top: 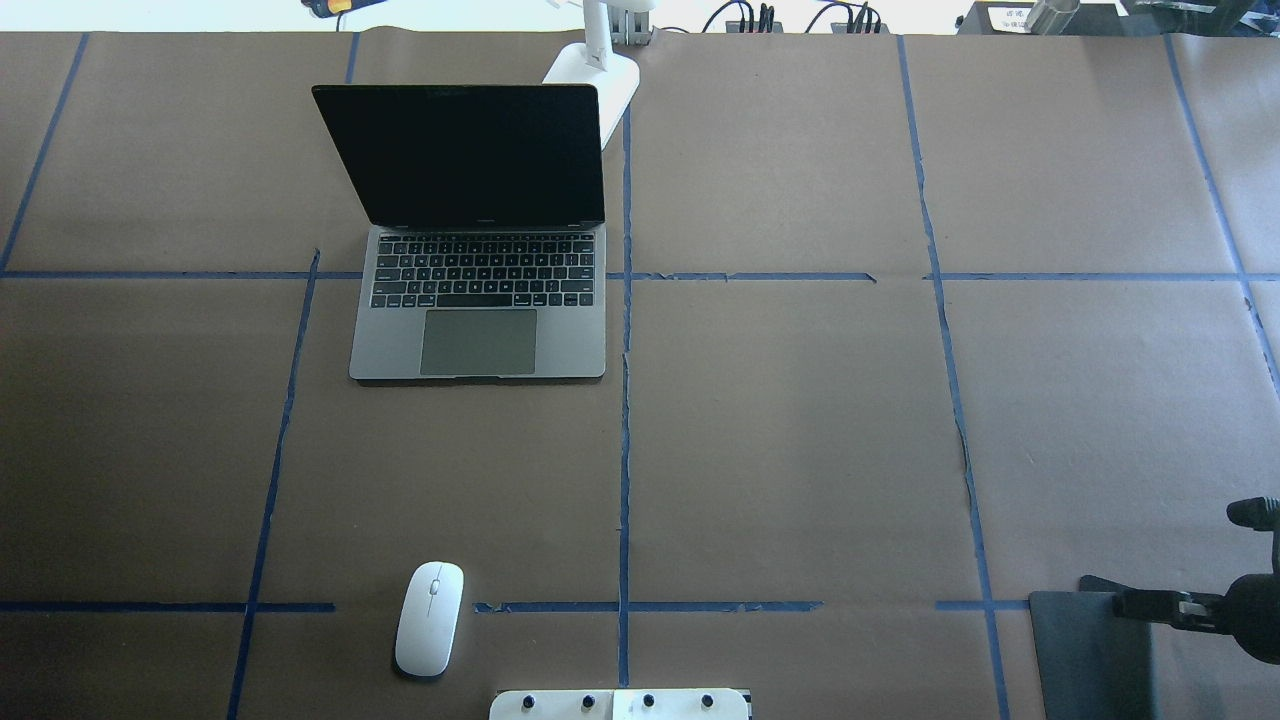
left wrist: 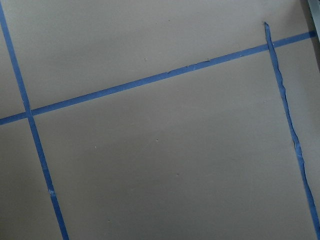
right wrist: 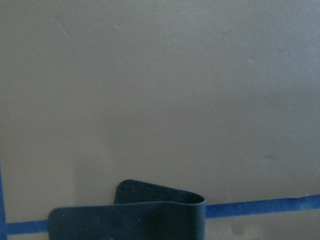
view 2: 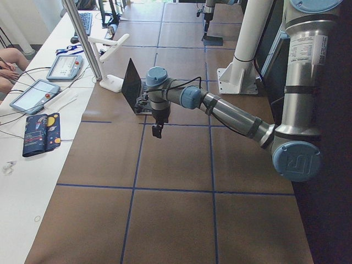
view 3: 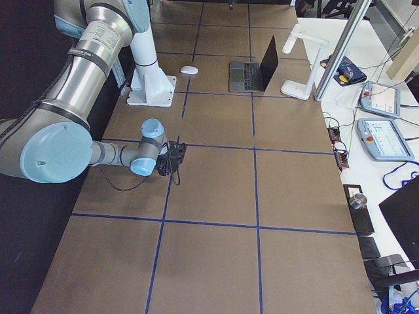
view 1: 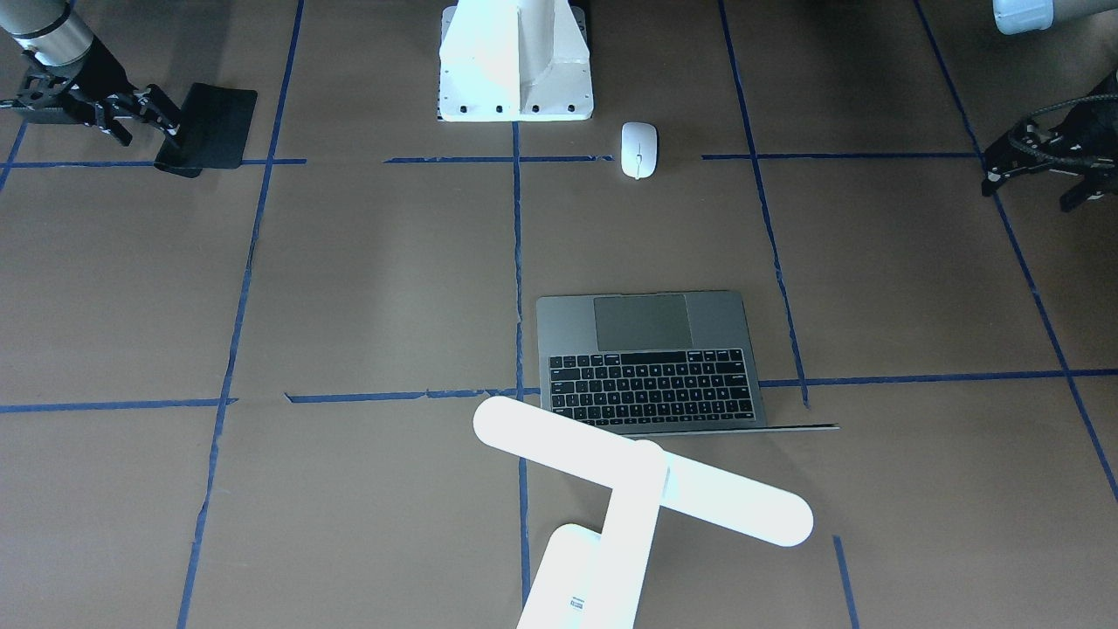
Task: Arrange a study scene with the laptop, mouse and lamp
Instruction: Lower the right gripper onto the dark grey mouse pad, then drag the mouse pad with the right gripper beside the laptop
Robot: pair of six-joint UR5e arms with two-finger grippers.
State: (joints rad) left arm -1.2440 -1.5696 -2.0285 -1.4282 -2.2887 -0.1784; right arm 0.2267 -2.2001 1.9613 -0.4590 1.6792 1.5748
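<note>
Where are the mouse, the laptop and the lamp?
mouse (top: 430, 618), overhead exterior view, middle of its shell
laptop (top: 478, 342), overhead exterior view, its trackpad
lamp (view 1: 550, 441), exterior front-facing view, its bar head

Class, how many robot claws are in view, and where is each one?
2. The left claw hangs over the table at the front-facing view's right edge. The right claw is at that view's top left, at the edge of the black mat. None seems hidden.
</note>
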